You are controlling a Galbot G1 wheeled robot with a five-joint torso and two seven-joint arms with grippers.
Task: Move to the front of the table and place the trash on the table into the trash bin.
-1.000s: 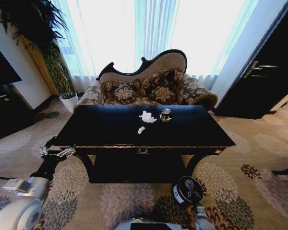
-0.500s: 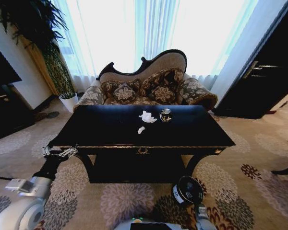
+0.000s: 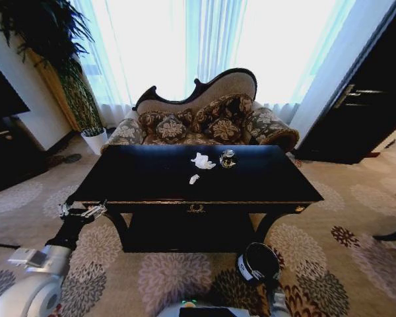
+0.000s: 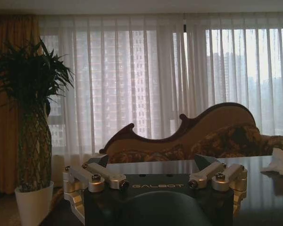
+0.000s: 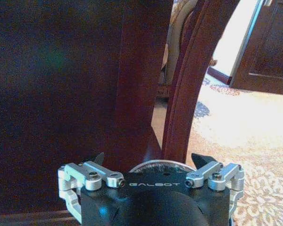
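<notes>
Facing the glossy black wooden table [image 3: 152, 178], I keep my open, empty left end effector [image 3: 83, 211] at frame's lower left, level before reaching the white paper wads [image 3: 202, 161].

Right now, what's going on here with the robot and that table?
The robot faces the front of the table. The trash, white wads and a shiny piece, lies on top, untouched. The left gripper is open, raised beside the table's left front corner. The right gripper is open too, low by the table's leg with the bin just in front of it on the carpet. Nothing is held.
</notes>
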